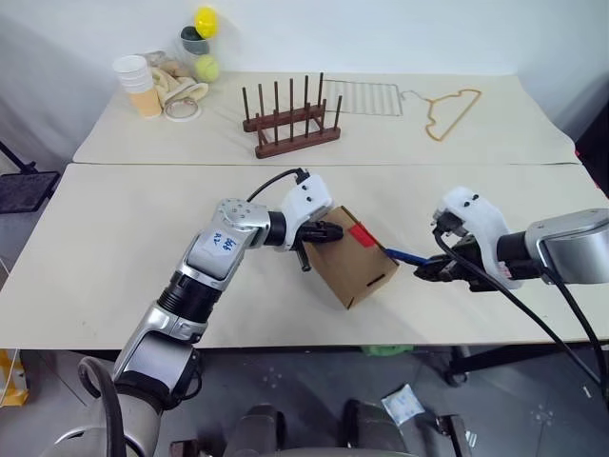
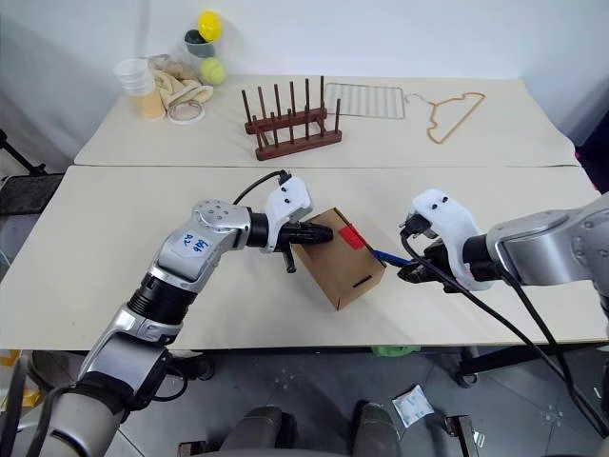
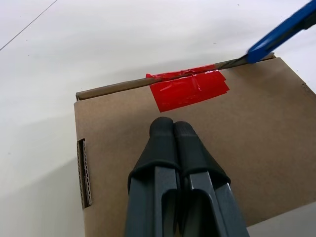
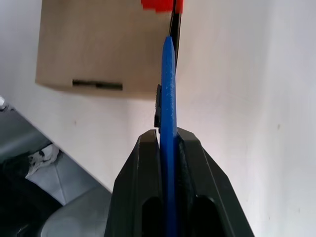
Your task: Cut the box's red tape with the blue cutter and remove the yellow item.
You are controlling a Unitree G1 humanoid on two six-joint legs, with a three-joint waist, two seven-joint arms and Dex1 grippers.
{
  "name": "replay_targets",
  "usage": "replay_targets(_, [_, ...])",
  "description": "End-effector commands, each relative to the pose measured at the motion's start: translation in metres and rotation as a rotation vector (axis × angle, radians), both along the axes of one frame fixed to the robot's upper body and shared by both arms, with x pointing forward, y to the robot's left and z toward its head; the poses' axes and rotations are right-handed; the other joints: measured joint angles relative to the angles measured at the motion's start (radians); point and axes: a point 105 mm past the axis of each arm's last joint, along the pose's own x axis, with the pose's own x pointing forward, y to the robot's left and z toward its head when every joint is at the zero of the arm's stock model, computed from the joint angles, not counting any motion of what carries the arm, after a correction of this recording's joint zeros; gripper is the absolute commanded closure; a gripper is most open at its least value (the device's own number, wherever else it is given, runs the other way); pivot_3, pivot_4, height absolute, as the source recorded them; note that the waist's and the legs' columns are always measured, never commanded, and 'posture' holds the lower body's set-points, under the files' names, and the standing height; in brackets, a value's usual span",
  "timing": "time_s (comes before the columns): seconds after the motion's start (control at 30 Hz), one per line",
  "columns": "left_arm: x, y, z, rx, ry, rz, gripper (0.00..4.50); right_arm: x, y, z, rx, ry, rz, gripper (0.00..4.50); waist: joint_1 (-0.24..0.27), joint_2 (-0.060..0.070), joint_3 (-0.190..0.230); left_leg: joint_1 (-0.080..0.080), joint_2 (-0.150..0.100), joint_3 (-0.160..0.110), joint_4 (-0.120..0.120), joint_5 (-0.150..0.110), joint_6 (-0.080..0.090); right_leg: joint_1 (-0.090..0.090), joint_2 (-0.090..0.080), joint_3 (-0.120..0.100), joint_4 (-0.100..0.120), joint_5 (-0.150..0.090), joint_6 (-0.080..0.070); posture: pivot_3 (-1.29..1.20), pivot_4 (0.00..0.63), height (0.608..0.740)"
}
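The brown box [image 1: 354, 271] lies tilted on the near table, its slot facing the front edge. The red tape [image 3: 190, 89] crosses its top seam and looks wrinkled along the seam line. My left gripper [image 3: 170, 127] is shut, its tips resting on the box's top just short of the tape. My right gripper [image 4: 169, 136] is shut on the blue cutter [image 4: 169, 94] to the right of the box. The cutter's thin blade lies in the seam at the tape's edge [image 3: 228, 63]. The yellow item is in view.
On the far table stand a wooden peg rack [image 1: 290, 124], a wire grid [image 1: 362, 95], a wire hanger [image 1: 452, 109], paper cups [image 1: 138, 86], a yellow ball [image 1: 206, 21] and a tennis ball [image 1: 206, 68]. The table's front edge runs just below the box.
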Motion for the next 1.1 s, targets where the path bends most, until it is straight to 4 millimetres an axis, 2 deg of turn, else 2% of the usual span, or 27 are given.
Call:
replay_targets(0.03, [-0.001, 0.008, -0.037, 0.068, 0.118, 0.042, 4.50, -0.011, 0.009, 0.021, 0.076, -0.034, 0.076, 4.43, 0.002, 0.000, 0.000, 0.000, 0.000, 0.000, 0.000, 0.000, 0.000, 0.000, 0.000, 0.000, 0.000, 0.000, 0.000, 0.00, 0.150, 0.740])
replay_targets(0.13, [-0.005, 0.003, -0.028, 0.017, 0.117, -0.001, 4.50, -0.010, 0.010, 0.044, 0.129, -0.111, 0.081, 4.43, 0.001, 0.000, 0.000, 0.000, 0.001, 0.000, 0.000, 0.000, 0.000, -0.001, 0.000, 0.001, 0.000, 0.000, 0.000, 0.00, 0.150, 0.740])
replay_targets(0.2, [-0.005, 0.005, -0.025, 0.012, 0.118, -0.004, 4.50, -0.007, 0.002, 0.057, 0.143, -0.148, 0.049, 4.43, 0.003, 0.000, 0.000, 0.000, 0.001, 0.000, 0.000, 0.000, 0.000, -0.001, 0.000, 0.001, 0.000, 0.000, 0.000, 0.00, 0.150, 0.740])
replay_targets(0.33, [-0.001, 0.013, -0.012, 0.002, 0.085, -0.013, 4.50, 0.001, -0.029, 0.079, 0.214, -0.233, -0.070, 4.43, 0.007, 0.000, 0.000, -0.002, 0.001, 0.001, 0.000, -0.001, 0.001, -0.001, 0.000, 0.001, -0.002, 0.000, 0.000, 0.00, 0.150, 0.740])
replay_targets(0.4, [-0.002, 0.014, -0.006, -0.011, 0.061, -0.043, 4.50, 0.008, -0.041, 0.080, 0.229, -0.274, -0.115, 4.43, 0.007, 0.000, 0.000, -0.002, 0.000, 0.002, -0.001, -0.001, 0.001, -0.001, 0.000, 0.001, -0.002, 0.000, 0.000, 0.00, 0.150, 0.740])
replay_targets(0.57, [-0.001, 0.016, 0.003, -0.035, 0.037, -0.062, 4.50, 0.037, -0.074, 0.052, 0.253, -0.440, -0.133, 4.43, -0.004, 0.000, 0.000, -0.002, -0.001, 0.010, -0.002, -0.001, 0.001, -0.002, 0.001, 0.001, -0.001, 0.000, 0.000, 0.00, 0.150, 0.740])
replay_targets(0.6, [-0.001, 0.016, 0.004, -0.038, 0.030, -0.072, 4.50, 0.047, -0.085, 0.042, 0.247, -0.493, -0.166, 4.43, -0.007, 0.000, 0.000, -0.001, -0.001, 0.010, -0.002, -0.001, 0.001, -0.003, 0.001, 0.001, -0.001, 0.000, 0.000, 0.00, 0.150, 0.740])
replay_targets(0.63, [-0.001, 0.015, 0.006, -0.040, 0.021, -0.078, 4.50, 0.058, -0.101, 0.023, 0.197, -0.529, -0.215, 4.43, -0.009, 0.000, 0.000, -0.001, -0.001, 0.011, -0.002, -0.001, 0.001, -0.003, 0.001, 0.002, -0.001, 0.000, 0.000, 0.00, 0.150, 0.740])
replay_targets(0.73, [0.000, 0.011, 0.011, -0.054, 0.006, -0.089, 4.50, 0.073, -0.133, -0.022, 0.071, -0.576, -0.285, 4.43, -0.009, 0.000, 0.000, -0.001, -0.001, 0.012, -0.003, 0.000, 0.001, -0.003, 0.001, 0.002, -0.001, 0.000, 0.000, 0.00, 0.150, 0.740])
replay_targets(0.9, [0.000, 0.009, 0.021, -0.094, -0.014, -0.099, 4.50, 0.085, -0.159, -0.063, 0.027, -0.581, -0.356, 4.43, -0.012, 0.004, 0.003, -0.002, -0.001, 0.012, -0.003, 0.000, 0.000, -0.003, 0.001, 0.002, -0.001, 0.000, 0.000, 0.00, 0.150, 0.740])
replay_targets(0.97, [0.001, 0.009, 0.024, -0.114, -0.015, -0.096, 4.50, 0.083, -0.163, -0.075, 0.018, -0.543, -0.349, 3.69, -0.013, 0.004, 0.003, -0.001, -0.001, 0.012, -0.003, 0.000, 0.000, -0.003, 0.001, 0.002, -0.001, 0.000, 0.000, 0.00, 0.150, 0.740])
replay_targets(1.03, [-0.003, 0.012, 0.032, -0.134, -0.036, -0.127, 4.50, 0.081, -0.166, -0.076, 0.030, -0.546, -0.329, 3.13, -0.011, 0.004, 0.003, -0.001, -0.001, 0.012, -0.003, 0.000, 0.000, -0.003, 0.001, 0.002, -0.001, 0.000, 0.000, 0.00, 0.150, 0.740])
replay_targets(1.1, [-0.011, 0.025, 0.045, -0.160, -0.072, -0.178, 4.50, 0.077, -0.165, -0.057, 0.047, -0.618, -0.278, 2.47, -0.012, 0.004, 0.003, -0.001, -0.001, 0.011, -0.003, 0.000, 0.000, -0.003, 0.001, 0.001, -0.001, 0.000, 0.000, 0.00, 0.150, 0.740])
